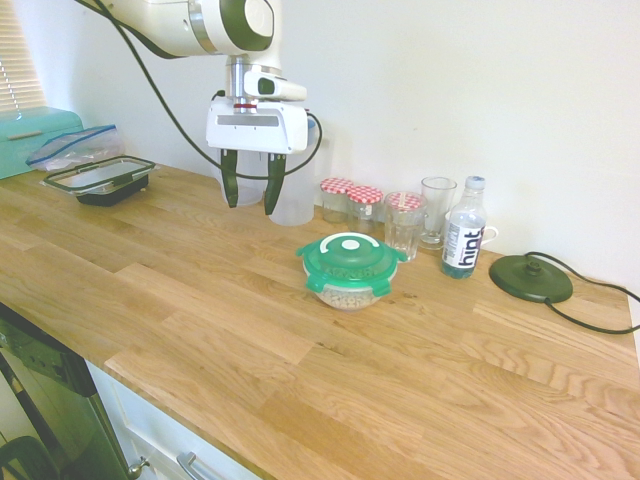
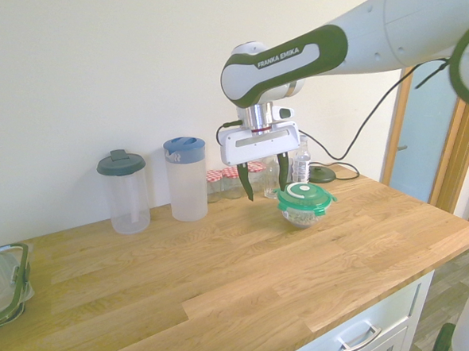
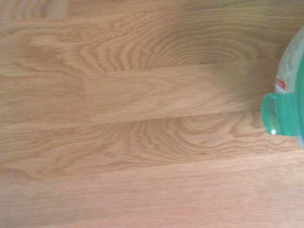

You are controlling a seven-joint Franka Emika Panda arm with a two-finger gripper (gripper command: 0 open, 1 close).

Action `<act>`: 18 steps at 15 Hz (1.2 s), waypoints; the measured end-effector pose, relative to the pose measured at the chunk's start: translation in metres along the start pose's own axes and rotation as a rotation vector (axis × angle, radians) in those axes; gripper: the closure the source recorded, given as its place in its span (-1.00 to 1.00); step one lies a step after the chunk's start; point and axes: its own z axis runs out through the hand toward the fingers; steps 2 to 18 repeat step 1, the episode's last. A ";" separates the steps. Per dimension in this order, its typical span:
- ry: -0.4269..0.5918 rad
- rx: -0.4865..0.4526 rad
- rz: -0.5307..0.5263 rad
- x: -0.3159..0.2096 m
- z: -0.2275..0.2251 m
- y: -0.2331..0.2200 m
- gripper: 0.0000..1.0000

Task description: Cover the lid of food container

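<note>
While the gripper (image 1: 252,205) hangs above the wooden countertop (image 1: 300,370) with its dark fingers (image 1: 230,178) spread apart and pinching nothing, the green lid (image 1: 350,262) sits on top of the food container (image 1: 349,296), covering its mouth. Lid appears level in both exterior views, white curved mark facing up, clip tabs out at the sides; whether the tabs are snapped down cannot be told. Cereal rings visible through the clear wall of the container below the lid rim. Gripper points down, clear of the lid and apart from it; in the first exterior view it is up and to the left of the container, in front of a clear pitcher with a blue lid (image 2: 186,179). A second pitcher with a dark grey lid (image 2: 124,191) stands beside that one, further from the container. Behind the container, near the wall: two jars with red checked lids (image 1: 351,202), a third like jar (image 1: 402,206), a clear glass (image 1: 403,232), and a water bottle (image 1: 464,232) labelled "hint". Dark round base (image 1: 530,277) with cord lies just past the bottle. Rectangular black-rimmed container (image 1: 100,179) rests well apart at the far end of the counter. Wrist view: bare wood grain, with one green clip tab (image 3: 280,114) and the container's edge at the frame border.
</note>
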 end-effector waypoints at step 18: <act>0.019 0.053 -0.004 -0.011 -0.004 0.007 -1.00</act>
